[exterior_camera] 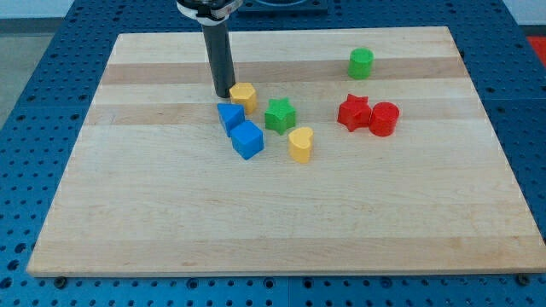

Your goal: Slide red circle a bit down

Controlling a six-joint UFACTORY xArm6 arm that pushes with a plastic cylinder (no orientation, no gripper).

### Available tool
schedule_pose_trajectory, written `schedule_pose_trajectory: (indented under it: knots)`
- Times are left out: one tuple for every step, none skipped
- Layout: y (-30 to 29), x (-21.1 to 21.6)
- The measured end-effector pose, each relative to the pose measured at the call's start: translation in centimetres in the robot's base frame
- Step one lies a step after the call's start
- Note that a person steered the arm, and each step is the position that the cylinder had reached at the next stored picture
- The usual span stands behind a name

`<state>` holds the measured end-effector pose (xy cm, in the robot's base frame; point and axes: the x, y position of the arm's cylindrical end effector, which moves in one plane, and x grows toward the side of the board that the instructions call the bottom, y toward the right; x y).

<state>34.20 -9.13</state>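
The red circle (pixel 384 118) stands on the wooden board (pixel 281 222) at the view's right, touching the red star (pixel 353 112) on its left. My tip (pixel 223 94) rests on the board far to the left of the red circle, right beside the yellow hexagon (pixel 244 95) and just above the blue triangle (pixel 229 114). The rod rises straight up from the tip to the view's top.
A blue cube (pixel 247 140) sits below the blue triangle. A green star (pixel 279 115) and a yellow heart (pixel 300 144) lie mid-board. A green cylinder (pixel 361 63) stands near the board's top right. A blue perforated table surrounds the board.
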Motion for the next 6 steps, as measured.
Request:
schedule_pose_trajectory:
  knots:
    - [0.3,0.0]
    - [0.3,-0.4]
    - [0.7,-3.7]
    - [3.7,-7.3]
    - [7.7,-9.8]
    - [12.8,-10.3]
